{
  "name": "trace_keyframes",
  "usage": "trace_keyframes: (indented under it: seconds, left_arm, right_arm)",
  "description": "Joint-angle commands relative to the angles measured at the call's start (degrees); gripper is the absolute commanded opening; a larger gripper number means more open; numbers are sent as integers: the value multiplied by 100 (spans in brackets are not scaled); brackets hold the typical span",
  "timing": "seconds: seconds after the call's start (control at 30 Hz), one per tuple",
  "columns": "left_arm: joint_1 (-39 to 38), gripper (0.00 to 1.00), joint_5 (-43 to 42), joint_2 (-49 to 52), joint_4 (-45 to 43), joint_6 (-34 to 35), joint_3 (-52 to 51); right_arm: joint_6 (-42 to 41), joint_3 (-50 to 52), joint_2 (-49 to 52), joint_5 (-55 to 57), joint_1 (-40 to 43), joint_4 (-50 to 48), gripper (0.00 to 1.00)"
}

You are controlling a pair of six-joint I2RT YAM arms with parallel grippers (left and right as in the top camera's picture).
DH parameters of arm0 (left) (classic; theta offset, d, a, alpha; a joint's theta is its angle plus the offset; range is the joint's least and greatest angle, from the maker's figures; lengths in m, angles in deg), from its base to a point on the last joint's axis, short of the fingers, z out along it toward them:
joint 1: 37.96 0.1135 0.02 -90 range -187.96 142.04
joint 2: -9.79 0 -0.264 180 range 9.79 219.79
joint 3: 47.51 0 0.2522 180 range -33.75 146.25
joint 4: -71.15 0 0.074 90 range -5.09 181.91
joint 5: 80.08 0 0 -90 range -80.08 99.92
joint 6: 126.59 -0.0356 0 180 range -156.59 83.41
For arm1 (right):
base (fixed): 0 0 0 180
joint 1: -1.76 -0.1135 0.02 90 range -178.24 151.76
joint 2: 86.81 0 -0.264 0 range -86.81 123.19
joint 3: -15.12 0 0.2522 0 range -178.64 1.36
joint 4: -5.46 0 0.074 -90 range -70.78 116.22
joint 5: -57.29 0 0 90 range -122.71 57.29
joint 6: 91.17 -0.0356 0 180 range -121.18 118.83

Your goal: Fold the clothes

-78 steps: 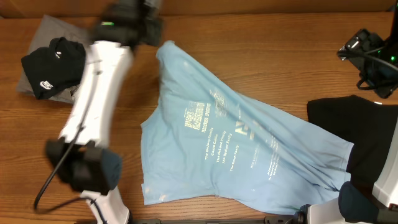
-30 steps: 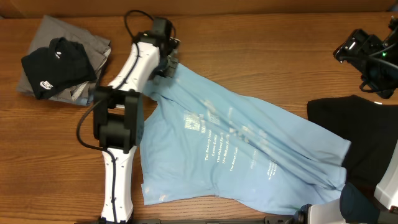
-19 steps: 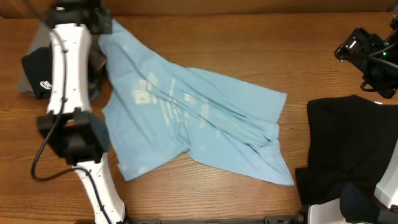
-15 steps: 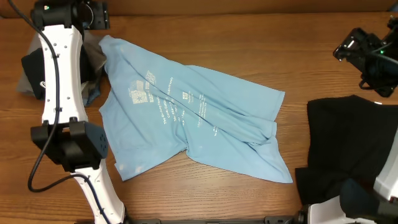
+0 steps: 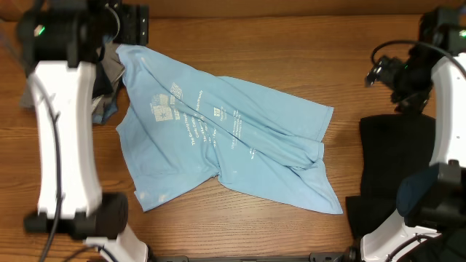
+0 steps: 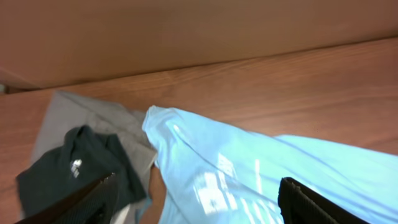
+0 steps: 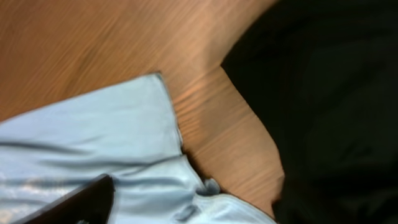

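The light blue T-shirt (image 5: 226, 138) with pale printed text lies rumpled across the middle of the table, one corner near the back left. My left gripper (image 5: 132, 23) hangs above that corner, open, with both fingers (image 6: 93, 200) far apart and the blue shirt (image 6: 249, 180), a small black shirt and a grey garment below them. A black T-shirt (image 5: 397, 167) lies flat at the right. My right gripper (image 5: 384, 73) hovers behind it, open and empty. In the right wrist view one finger (image 7: 74, 204) shows over the blue shirt (image 7: 93, 137), with the black shirt (image 7: 329, 93) to its right.
A small black shirt (image 6: 68, 171) with a white logo lies on a grey garment (image 6: 81, 115) at the back left, mostly hidden under my left arm (image 5: 65, 124) in the overhead view. A wall runs along the table's far edge. Bare wood (image 5: 277, 51) lies behind the blue shirt.
My left gripper dragged the blue shirt to the left, then let go and opened wide. The shirt now lies still. My right arm has swung in over the right of the table.
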Motion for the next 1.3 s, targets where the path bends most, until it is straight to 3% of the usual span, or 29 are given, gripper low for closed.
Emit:
trace_keyframes:
  seconds: [0.0, 0.07, 0.13, 0.33, 0.67, 0.8, 0.9, 1.1, 1.27]
  left_arm:
    - [-133, 84, -79, -404, 446, 118, 52]
    - [-192, 83, -83, -463, 758, 118, 52]
    - [-247, 83, -83, -476, 1060, 120, 52]
    - [-251, 80, -83, -474, 1755, 118, 52]
    - [-251, 81, -83, -474, 1788, 116, 52]
    - [-251, 83, -79, -474, 1779, 114, 52]
    - [-249, 84, -61, -474, 1757, 116, 52]
    - [-247, 86, -61, -474, 1685, 116, 52]
    - [-247, 88, -61, -474, 1670, 116, 52]
  right_arm:
    - [-15, 1185, 26, 72, 61, -422, 58]
    - [-120, 1792, 31, 76, 61, -734, 43]
    - [-262, 2312, 31, 87, 70, -1082, 20]
    - [-1283, 3770, 31, 909, 494, -2201, 5]
    - [-1823, 3965, 31, 1504, 2516, -2900, 4]
    - [-1276, 3764, 31, -103, 3287, -3075, 4]
    - [-188, 3665, 28, -1416, 3259, -3064, 8]
    - [787, 3615, -133, -2531, 2616, -2684, 7]
    - [236, 3672, -186, -1563, 1790, -2214, 8]
